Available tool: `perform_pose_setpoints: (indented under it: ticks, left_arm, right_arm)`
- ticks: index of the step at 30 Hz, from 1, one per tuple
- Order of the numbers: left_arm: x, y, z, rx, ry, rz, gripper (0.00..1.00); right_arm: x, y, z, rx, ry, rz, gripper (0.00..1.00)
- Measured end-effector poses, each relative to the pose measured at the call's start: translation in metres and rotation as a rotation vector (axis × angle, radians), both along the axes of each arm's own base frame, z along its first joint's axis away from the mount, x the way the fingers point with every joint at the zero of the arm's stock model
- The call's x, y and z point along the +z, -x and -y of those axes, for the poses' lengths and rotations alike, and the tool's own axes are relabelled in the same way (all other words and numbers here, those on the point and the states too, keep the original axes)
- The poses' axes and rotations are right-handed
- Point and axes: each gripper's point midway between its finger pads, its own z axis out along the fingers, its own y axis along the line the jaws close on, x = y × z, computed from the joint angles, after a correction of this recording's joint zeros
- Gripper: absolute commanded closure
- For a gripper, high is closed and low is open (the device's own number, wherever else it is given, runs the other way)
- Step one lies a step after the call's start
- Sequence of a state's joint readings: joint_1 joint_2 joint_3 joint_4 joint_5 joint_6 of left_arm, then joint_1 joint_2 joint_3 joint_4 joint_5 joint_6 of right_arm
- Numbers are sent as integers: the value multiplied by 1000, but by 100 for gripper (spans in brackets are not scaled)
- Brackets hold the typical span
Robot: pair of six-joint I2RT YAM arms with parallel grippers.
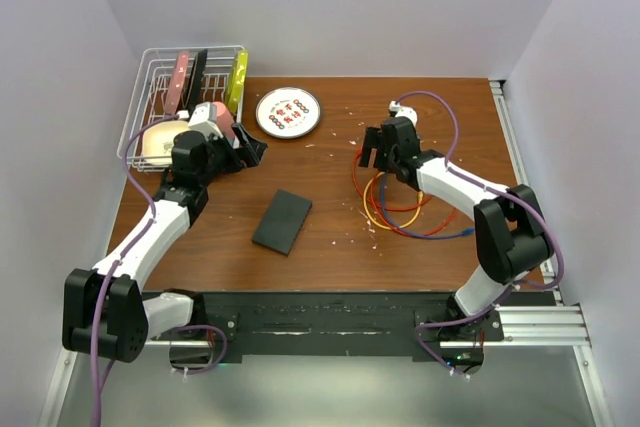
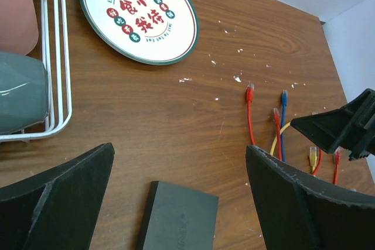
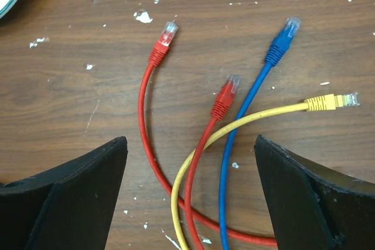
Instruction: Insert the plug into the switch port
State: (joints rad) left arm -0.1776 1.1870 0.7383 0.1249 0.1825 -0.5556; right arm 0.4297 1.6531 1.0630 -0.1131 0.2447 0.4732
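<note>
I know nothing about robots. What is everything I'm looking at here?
switch: one, matte black, table centre.
plate: one, white, green rim, red print, far centre.
dish rack: one, white wire, far left corner.
tableware: several, pink, black, yellow-green, cream, in the rack.
cables: several, red, blue, yellow, looped at right.
plugs: four in right wrist view; two red, one blue, one yellow.
table: one, brown wood, white flecks.
left gripper: one, black, open, beside rack.
right gripper: one, black, open, above plugs.
</note>
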Motion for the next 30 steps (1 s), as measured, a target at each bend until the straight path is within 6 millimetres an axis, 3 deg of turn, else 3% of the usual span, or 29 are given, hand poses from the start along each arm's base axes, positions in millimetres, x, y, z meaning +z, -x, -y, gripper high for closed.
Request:
perform_pose_setpoints:
  ticks: [2,6,7,8,13,15,18,20,30]
  left_arm:
    - [1,0,0,0,0,0,0]
    - [0,-2,1,-3,0,-12,0]
    - [1,-3,2,-7,1,-12,0]
    - [0,-3,2,-10,2,-13,0]
    - [-3,-2,4,-19,4,-24,0]
    - [-3,-2,4,-21,6,-24,0]
    - [-3,-2,4,-21,6,-24,0]
    - [-3,-2,4,-21,6,-24,0]
    - [-3,-2,4,-20,5,-25,0]
  right_arm:
    - [-2,-1,1,-5,1,-8,27]
    - [-13,-4,0,-8,12,-45,34]
    - [-18,-5,-1,-6,15,-61,40]
    - [-23,-5,-2,-4,17,-73,56]
    - [-50,3,-6,14,16,-157,60]
    - [-56,5,-7,18,14,-174,68]
    - [-58,7,-10,26,0,-186,96]
    - [-58,7,-12,27,-8,-187,100]
    - [-52,13,-19,61,-49,-186,100]
